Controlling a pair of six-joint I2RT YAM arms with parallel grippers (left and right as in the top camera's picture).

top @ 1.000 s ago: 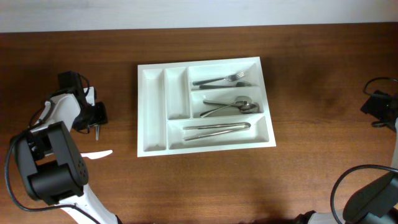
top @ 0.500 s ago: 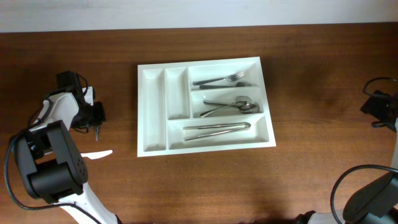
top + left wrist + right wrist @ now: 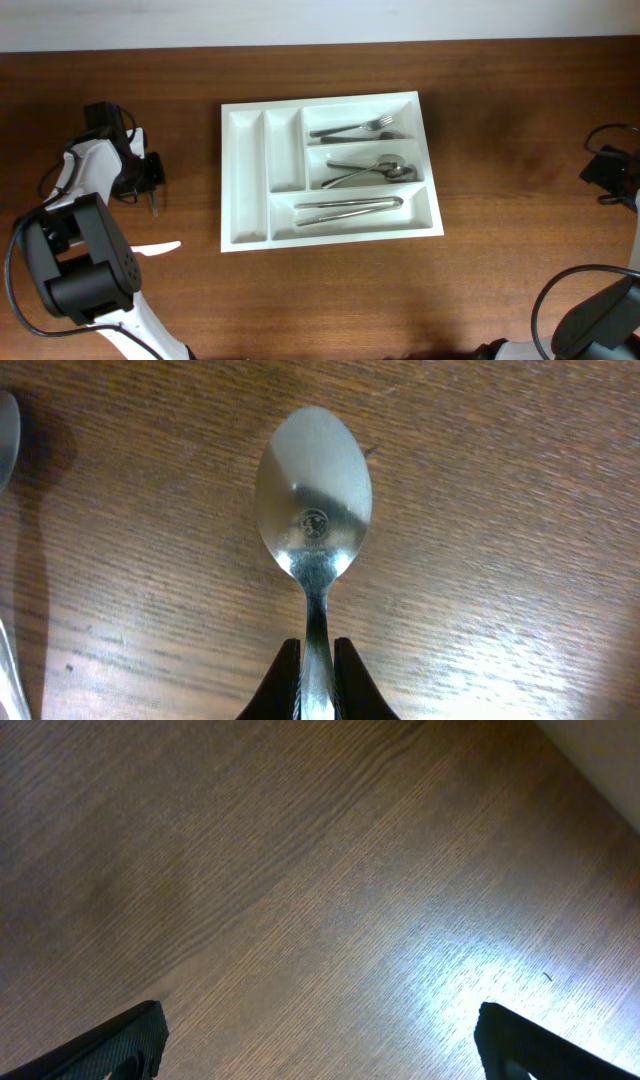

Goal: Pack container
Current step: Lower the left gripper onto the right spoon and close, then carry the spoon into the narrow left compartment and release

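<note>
On grainy wood tabletop (image 3: 520, 510), left hand (image 3: 317, 665) pinches glossy oval-bowled spoon (image 3: 313, 490); right hand (image 3: 320, 1038) agape, empty.

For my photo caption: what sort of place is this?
Probably a robotics lab bench: a wooden table, a white cutlery tray holding forks and spoons, and a robot arm at each side.

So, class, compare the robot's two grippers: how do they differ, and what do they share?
The left gripper is shut on a spoon's handle; the right gripper is open and holds nothing. The left's jaws nearly meet; the right's stand wide apart. Both are over the wooden table, outside the white container.
</note>
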